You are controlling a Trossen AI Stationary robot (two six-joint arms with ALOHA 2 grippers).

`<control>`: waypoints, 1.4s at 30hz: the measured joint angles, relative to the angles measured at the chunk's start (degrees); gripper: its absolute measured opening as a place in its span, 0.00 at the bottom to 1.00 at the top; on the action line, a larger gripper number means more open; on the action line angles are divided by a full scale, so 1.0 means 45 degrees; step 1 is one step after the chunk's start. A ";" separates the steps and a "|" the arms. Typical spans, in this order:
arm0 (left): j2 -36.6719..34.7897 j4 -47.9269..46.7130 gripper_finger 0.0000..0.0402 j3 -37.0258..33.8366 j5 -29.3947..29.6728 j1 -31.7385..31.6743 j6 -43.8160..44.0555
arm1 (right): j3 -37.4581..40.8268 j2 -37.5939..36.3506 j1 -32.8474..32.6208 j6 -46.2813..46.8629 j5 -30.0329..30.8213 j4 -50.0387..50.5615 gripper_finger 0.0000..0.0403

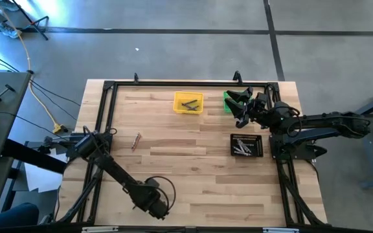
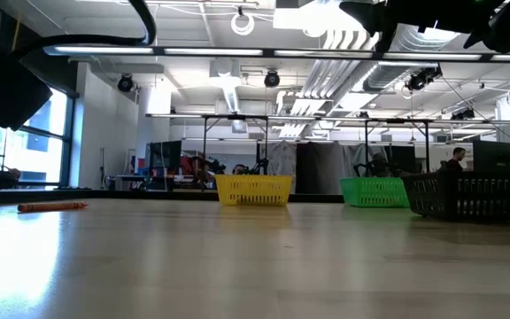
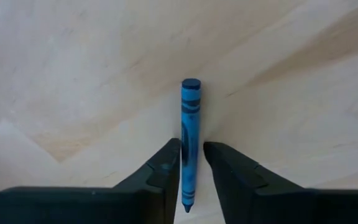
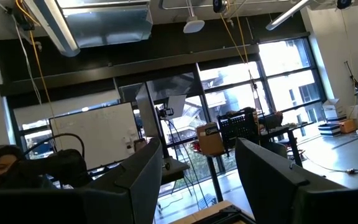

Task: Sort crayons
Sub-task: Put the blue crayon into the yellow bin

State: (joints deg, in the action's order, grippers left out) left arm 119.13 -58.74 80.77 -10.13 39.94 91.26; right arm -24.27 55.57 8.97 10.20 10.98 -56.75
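A blue crayon (image 3: 190, 124) lies flat on the wooden table, near its front edge. My left gripper (image 3: 192, 163) points down over it, open, one finger on each side of the crayon's pointed half. In the high view the left gripper (image 1: 153, 199) hides that crayon. An orange-brown crayon (image 1: 136, 141) lies on the table's left part. Several crayons lie in the yellow bin (image 1: 177, 103) and in the black tray (image 1: 259, 146). My right gripper (image 4: 197, 186) waits raised above the green bin (image 1: 227, 97), open and with nothing between its fingers. My left gripper straddles the blue crayon's pointed half (image 3: 189, 180) from above, the crayon running between the fingers. A narrow gap shows between the crayon and one finger (image 3: 225, 168). Whether the other finger (image 3: 166, 171) touches it, I cannot tell. The crayon lies flat on the table.
The yellow bin (image 2: 253, 190) stands near the middle of the table's far side, the green bin (image 2: 374, 191) to its right, and the black tray (image 2: 472, 195) right of the table's centre. A black frame (image 1: 105, 110) rims the table. Bare wood lies between the left gripper and the bins.
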 joint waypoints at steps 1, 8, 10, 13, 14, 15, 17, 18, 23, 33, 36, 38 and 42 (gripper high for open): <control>0.0000 -0.0009 0.22 0.0000 -0.0005 -0.0013 -0.0020 | 0.0000 0.0000 0.0000 0.0000 0.0000 0.0005 0.49; -0.0021 -0.0078 0.22 -0.0098 -0.0069 -0.0049 -0.0100 | 0.0000 0.0000 -0.0003 0.0004 0.0000 0.0011 0.49; -0.0048 -0.0020 0.22 -0.0286 -0.0284 -0.0063 0.0271 | 0.0000 0.0000 0.0000 0.0006 0.0000 0.0026 0.49; -0.0063 0.0166 0.22 -0.0530 -0.0469 0.0008 0.0808 | 0.0000 0.0005 0.0000 0.0058 0.0000 0.0073 0.49; -0.0063 0.0210 0.22 -0.0554 -0.0462 0.0037 0.0907 | 0.0000 0.0005 0.0000 0.0058 0.0000 0.0069 0.49; -0.0063 0.0229 0.22 -0.0559 -0.0447 0.0069 0.0968 | 0.0000 0.0005 0.0000 0.0058 0.0000 0.0072 0.49; -0.0063 0.0323 0.22 -0.0567 -0.0427 0.0101 0.1035 | 0.0000 0.0005 -0.0002 0.0058 0.0000 0.0068 0.49; -0.0058 0.0358 0.22 -0.0568 -0.0435 0.0102 0.1089 | 0.0000 0.0005 0.0000 0.0058 0.0000 0.0073 0.49; -0.0049 0.0389 0.18 -0.0573 -0.0465 0.0112 0.1375 | 0.0000 0.0005 0.0000 0.0058 0.0000 0.0073 0.49; -0.0039 0.0350 0.02 -0.0588 -0.0539 0.0112 0.1466 | 0.0000 0.0005 -0.0003 0.0797 -0.0508 0.0374 0.49; -0.0039 0.0350 0.01 -0.0588 -0.0499 0.0117 0.1169 | 0.0000 0.0005 -0.0003 0.1175 -0.1131 0.0522 0.49; -0.0055 0.0350 0.01 -0.0588 -0.0427 0.0119 0.0958 | 0.0000 0.0005 -0.0001 0.1322 -0.1582 0.0591 0.49; -0.0313 0.0394 0.01 -0.0607 -0.0221 0.0141 0.0666 | 0.0000 0.0005 -0.0009 0.1864 -0.2300 0.1126 0.49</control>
State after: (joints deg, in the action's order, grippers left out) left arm 117.72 -56.97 78.04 -11.12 40.58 94.26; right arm -24.27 55.59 8.93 18.58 0.63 -51.68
